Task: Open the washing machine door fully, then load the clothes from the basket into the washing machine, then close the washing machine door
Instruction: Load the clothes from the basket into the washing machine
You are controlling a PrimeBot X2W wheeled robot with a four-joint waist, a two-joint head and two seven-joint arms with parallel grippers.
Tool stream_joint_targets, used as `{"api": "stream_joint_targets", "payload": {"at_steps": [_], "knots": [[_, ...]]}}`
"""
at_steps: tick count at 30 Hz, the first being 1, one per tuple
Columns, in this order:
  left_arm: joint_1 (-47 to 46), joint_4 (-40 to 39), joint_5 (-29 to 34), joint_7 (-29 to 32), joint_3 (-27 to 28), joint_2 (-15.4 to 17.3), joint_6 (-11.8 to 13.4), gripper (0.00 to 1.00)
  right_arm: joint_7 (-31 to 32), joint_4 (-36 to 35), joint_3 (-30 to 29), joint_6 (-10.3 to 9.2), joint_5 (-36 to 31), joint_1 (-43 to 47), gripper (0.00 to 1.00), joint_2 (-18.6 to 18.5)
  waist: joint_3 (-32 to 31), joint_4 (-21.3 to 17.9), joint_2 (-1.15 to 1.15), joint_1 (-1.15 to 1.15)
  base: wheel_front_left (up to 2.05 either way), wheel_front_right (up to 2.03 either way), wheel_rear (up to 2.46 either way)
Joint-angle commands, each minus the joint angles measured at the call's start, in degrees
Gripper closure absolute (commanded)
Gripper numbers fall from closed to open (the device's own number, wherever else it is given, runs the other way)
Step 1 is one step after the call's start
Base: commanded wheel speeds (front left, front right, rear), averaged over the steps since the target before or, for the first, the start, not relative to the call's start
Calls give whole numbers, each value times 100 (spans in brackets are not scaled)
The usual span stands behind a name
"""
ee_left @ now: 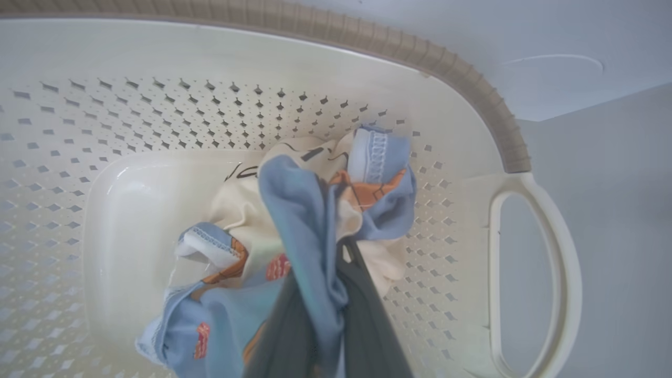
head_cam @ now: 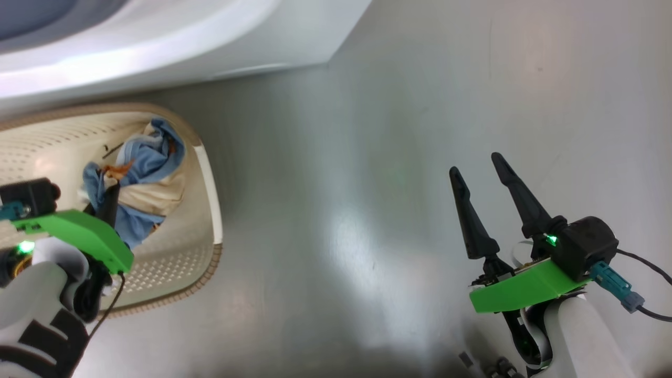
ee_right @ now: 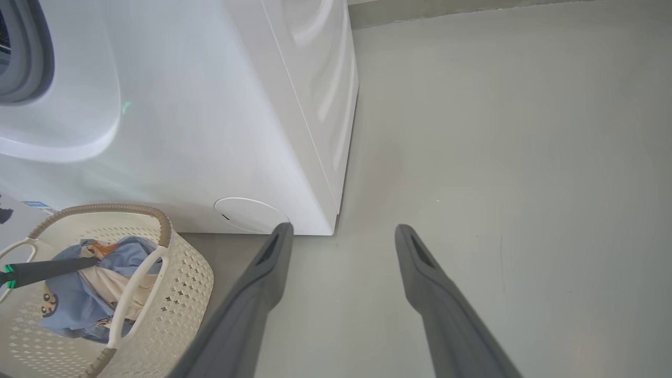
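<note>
Left pincer (ee_left: 342, 251) clenched on one fold of the clothes (ee_left: 294, 210) in the basket (ee_left: 157, 105), right pincer (ee_right: 342, 227) released. Thin grab imo, could slip or drag the basket w/ it.

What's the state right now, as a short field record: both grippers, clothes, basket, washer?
left gripper: shut on the clothes, reaching down inside the basket
right gripper: open, empty, above the floor
clothes: one bunched bundle, light blue and cream, in the basket, not yet lifted out
basket: on the floor, close in front of the washing machine
loading step: not yet done
</note>
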Motion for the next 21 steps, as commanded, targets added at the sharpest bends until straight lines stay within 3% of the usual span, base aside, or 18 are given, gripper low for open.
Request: {"api": "stream_joint_targets", "payload": {"at_steps": [1, 7, 14, 21], "knots": [[204, -43, -12, -86, 154, 273, -9, 100, -28, -66, 167, 9, -59, 113, 0, 15, -344, 159, 0, 0, 0, 0, 0], [553, -472, 659, -114, 918, 346, -9, 100, -28, 108, 139, 9, -108, 212, 0, 15, -890, 340, 0, 0, 0, 0, 0], [1741, -1570, 2004, -116, 2622, 44, 49, 100, -28, 307, 182, 9, -120, 388, 0, 15, -1676, 483, 0, 0, 0, 0, 0], [2647, -2433, 2960, -117, 3698, -354, 60, 100, -28, 513, 307, 9, -102, 541, 0, 15, -2301, 526, 0, 0, 0, 0, 0]]}}
